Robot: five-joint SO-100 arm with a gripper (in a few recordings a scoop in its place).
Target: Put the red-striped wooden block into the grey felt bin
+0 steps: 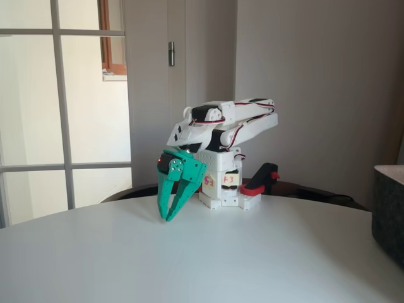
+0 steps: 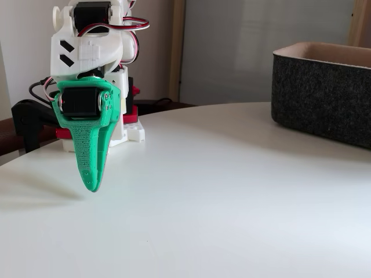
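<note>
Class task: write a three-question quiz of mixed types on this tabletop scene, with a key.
1. True or false: the green tool grips a block.
2. Multiple choice: in a fixed view, the grey felt bin stands (a) at the right edge, (b) under the tool, (c) behind the arm.
3. Fill in: the tool's fingers point ____ toward the white table.

Key: 1 false, nothing between the fingers; 2 a; 3 down.
</note>
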